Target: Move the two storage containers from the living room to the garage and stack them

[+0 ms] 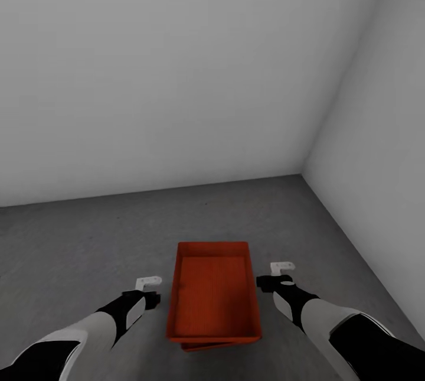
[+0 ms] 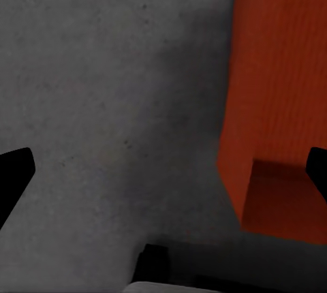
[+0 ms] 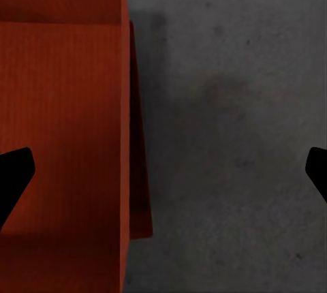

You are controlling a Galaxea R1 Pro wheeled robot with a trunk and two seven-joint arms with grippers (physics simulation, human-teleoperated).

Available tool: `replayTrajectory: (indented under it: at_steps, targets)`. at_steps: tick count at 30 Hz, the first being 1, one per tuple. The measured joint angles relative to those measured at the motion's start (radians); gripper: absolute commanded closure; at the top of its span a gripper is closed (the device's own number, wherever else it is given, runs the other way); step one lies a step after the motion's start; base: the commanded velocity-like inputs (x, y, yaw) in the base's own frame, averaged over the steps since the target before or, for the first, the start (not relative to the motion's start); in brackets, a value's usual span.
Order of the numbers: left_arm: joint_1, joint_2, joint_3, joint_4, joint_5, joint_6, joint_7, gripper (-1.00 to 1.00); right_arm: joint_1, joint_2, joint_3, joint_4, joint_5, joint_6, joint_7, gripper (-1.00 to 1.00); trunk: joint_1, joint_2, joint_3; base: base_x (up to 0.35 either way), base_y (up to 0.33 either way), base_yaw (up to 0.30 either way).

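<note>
We are in the garage corner, and the upper storage container [image 1: 213,292] sits on the lower storage container [image 1: 203,345], whose edge shows just under its near end, both on the grey floor [image 1: 77,251]. Our left gripper [image 1: 147,281] and right gripper [image 1: 282,266] stand on either side of the stack, apart from it, both jaws spread wide and holding nothing. The top bin looks a little shifted against the bottom one. The risk, we think, is in pulling back: an arm that brushes the wall of the upper bin could push it off
</note>
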Motion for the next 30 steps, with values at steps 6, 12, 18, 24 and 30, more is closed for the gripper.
replayTrajectory:
  at_steps: [6,12,18,24,30]
  targets:
    - [0.0,0.01,0.0,0.006,0.006,0.0,-0.01,-1.0,0.001,-0.003,-0.001,0.001,-0.001,0.0,0.0,-1.0,0.0,0.0,0.009,0.0,0.0,0.0]
    - [0.0,0.012,-0.001,0.01,0.008,0.0,-0.013,-1.0,0.002,-0.006,0.0,0.001,-0.001,0.002,0.0,-1.0,0.0,0.0,0.019,0.0,0.0,-0.002]
    - [0.0,0.012,0.0,0.032,0.009,0.003,-0.012,-1.0,0.002,-0.006,0.0,0.001,-0.002,0.004,0.0,-1.0,0.0,0.0,0.028,0.0,0.0,-0.049]
    - [0.001,0.028,-0.001,0.066,0.009,0.003,-0.01,-1.0,0.003,-0.006,-0.001,0.002,-0.002,0.01,0.003,-1.0,0.0,0.0,0.034,0.0,0.0,-0.034]
    - [0.001,0.037,-0.001,0.072,0.009,0.004,-0.009,-1.0,0.003,-0.005,0.0,0.002,-0.002,0.012,0.004,-1.0,0.0,0.0,0.035,0.0,0.0,-0.003]
